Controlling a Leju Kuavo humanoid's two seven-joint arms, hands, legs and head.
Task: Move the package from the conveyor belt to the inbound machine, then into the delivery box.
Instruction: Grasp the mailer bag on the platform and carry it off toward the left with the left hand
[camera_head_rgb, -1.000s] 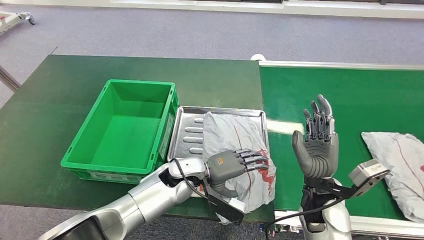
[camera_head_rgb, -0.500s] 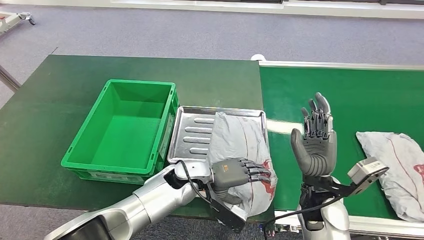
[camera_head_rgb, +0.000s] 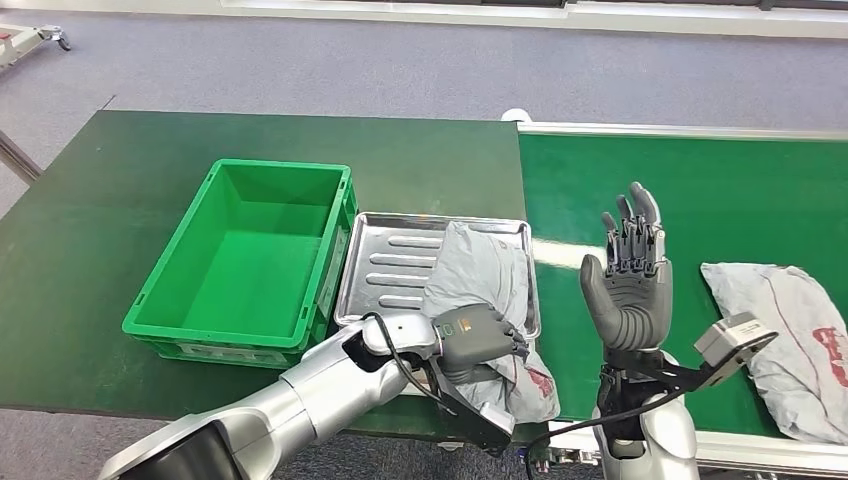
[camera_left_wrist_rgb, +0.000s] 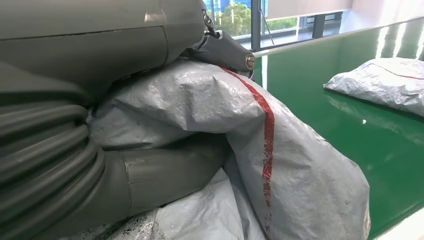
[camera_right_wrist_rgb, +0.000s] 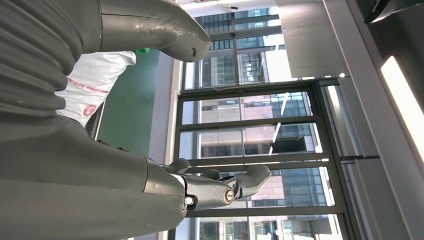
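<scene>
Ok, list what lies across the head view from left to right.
Green crate → metal tray → grey package gripped by the left hand → raised right hand → second grey package on the conveyor belt.

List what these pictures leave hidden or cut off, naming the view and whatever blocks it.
- Head view: the left hand and the grey package it grips cover the right part of the metal tray.
- Head view: the picture's right edge cuts off the second package on the conveyor belt.
- Left wrist view: the package hides most of the fingers.
</scene>
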